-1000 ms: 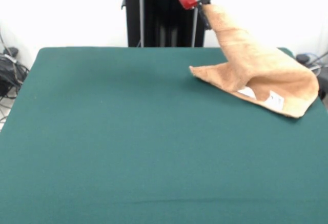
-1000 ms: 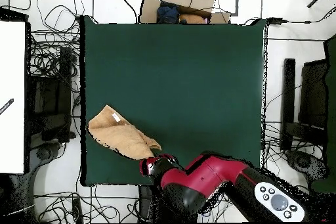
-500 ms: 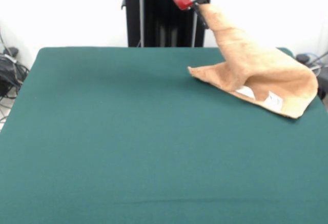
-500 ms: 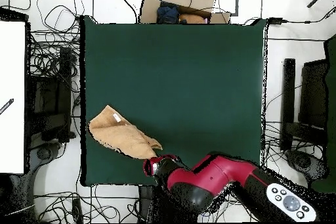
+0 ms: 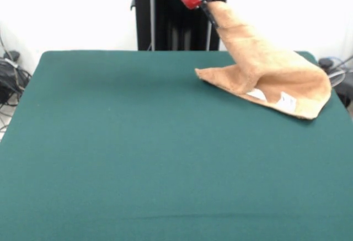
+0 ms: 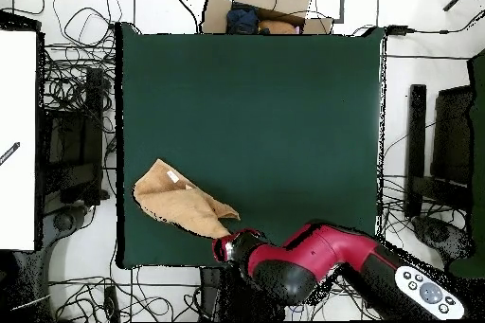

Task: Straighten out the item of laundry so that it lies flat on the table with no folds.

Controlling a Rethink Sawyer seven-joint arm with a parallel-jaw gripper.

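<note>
A: What do we count here?

B: We count one towel (image 5: pixel 267 73), one worktop (image 5: pixel 138 153) and one arm (image 6: pixel 327 262) carrying one tool (image 5: pixel 205 3). On the towel's lower layer we make out two small white labels (image 5: pixel 273 97), lying side by side.

A: How do we find the arm posed?

B: In the overhead view it comes in from the robot's side of the worktop, elbow bent, its red body lying over that edge, the tool end right at the towel's nearest corner. In the front view we see only the red tool body at the top, tilted.

A: And the tool itself?

B: It is closed on one corner of the towel; the cloth runs straight up into it.

A: Where does the towel sit from the tool?

B: It hangs down and away from the tool as a taut slope, then spreads on the worktop below and to one side. The part on the worktop is folded double, a flap pointing back under the tool. The towel's far end lies near the worktop's side edge.
</note>
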